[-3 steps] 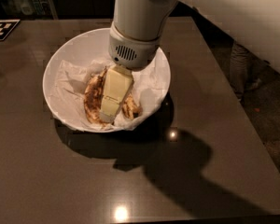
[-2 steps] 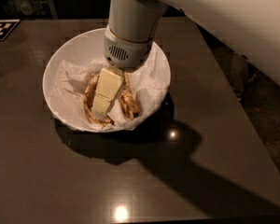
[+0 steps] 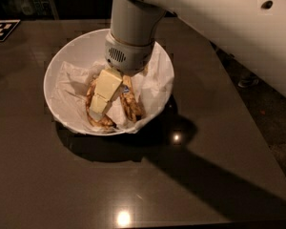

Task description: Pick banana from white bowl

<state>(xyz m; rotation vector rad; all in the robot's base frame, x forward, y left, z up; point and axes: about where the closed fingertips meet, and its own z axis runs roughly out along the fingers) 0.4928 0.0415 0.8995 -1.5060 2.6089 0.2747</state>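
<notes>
The white bowl [image 3: 62,63], lined with crumpled white paper, stands on the dark table. In it lie two bananas. The slimmer banana [image 3: 131,103], with a small blue sticker, lies right of the middle. A shorter, browner, curved banana [image 3: 96,119] lies to its left. My gripper [image 3: 104,99] reaches down into the bowl from above. Its cream tip sits over the browner banana, just left of the stickered one. The upper end of the stickered banana reaches the gripper's grey wrist.
The dark table [image 3: 133,185] has its right edge running diagonally at the right, with floor beyond. A black-and-white marker tag [image 3: 2,29] lies at the far left. My white arm [image 3: 219,27] crosses the upper right above the table.
My gripper has shifted left inside the bowl, from over the middle to over the browner banana. The stickered banana now shows more on its right.
</notes>
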